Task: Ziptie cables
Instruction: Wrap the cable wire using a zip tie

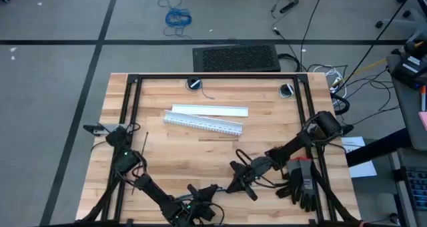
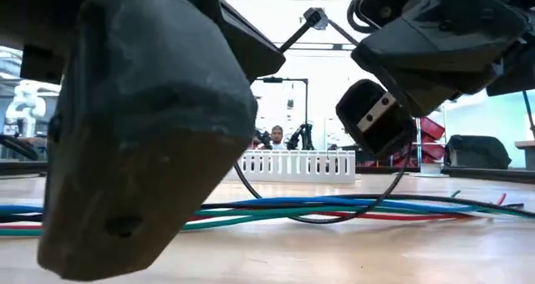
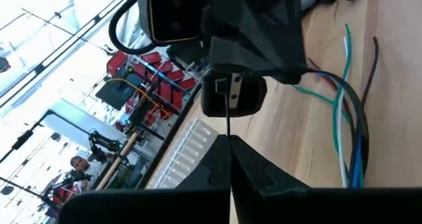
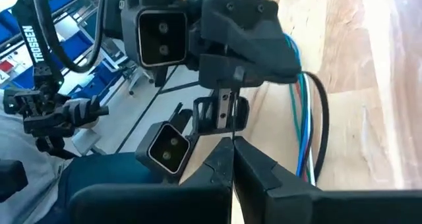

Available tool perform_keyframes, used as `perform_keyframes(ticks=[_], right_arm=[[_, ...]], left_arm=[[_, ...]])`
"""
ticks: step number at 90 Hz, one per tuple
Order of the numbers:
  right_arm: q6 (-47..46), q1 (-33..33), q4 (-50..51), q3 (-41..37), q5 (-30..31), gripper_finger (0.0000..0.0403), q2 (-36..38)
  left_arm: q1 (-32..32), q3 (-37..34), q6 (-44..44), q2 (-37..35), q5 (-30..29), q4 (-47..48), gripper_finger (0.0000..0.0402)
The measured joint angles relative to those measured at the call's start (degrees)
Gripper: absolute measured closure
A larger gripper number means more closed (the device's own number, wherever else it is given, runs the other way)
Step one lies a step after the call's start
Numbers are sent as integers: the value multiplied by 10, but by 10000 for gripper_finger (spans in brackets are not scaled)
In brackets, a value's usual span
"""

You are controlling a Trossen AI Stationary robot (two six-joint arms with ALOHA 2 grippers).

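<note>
Wooden table (image 1: 200, 153), thin flexible cables (image 2: 276, 209), white slotted duct (image 1: 207, 120)

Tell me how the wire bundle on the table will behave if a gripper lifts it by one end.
The cables look thin and lie in loose curves along the wooden table, so they would probably droop rather than stay straight. In the left wrist view the strands fan apart at their ends, so untied they may well separate when lifted.

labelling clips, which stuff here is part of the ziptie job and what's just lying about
Job: cables; ziptie, pinched between left gripper and right gripper near the table's front.
Lying about: white slotted duct; black gloves; blue coiled cord on the floor.
</note>
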State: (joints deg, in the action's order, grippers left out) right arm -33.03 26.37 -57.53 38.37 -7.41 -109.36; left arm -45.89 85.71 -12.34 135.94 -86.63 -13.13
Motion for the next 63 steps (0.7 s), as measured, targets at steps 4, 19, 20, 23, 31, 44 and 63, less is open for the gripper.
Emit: perform_keyframes(ticks=[4, 19, 20, 23, 31, 44, 63], right_arm=[[0, 0, 0, 0, 0, 403, 0], [6, -5, 0, 0, 1, 403, 0], [6, -5, -1, 0, 1, 403, 0], [8, -5, -4, 0, 2, 403, 0], [11, -5, -11, 0, 2, 403, 0], [16, -6, -10, 0, 2, 403, 0], [18, -6, -10, 0, 2, 403, 0]], left_arm=[[0, 0, 0, 0, 0, 0, 402], [0, 0, 0, 0, 0, 0, 402], [0, 0, 0, 0, 0, 0, 402], [0, 0, 0, 0, 0, 0, 402], [0, 0, 0, 0, 0, 0, 402], [1, 0, 0, 0, 0, 0, 402], [4, 0, 1, 0, 0, 0, 402]])
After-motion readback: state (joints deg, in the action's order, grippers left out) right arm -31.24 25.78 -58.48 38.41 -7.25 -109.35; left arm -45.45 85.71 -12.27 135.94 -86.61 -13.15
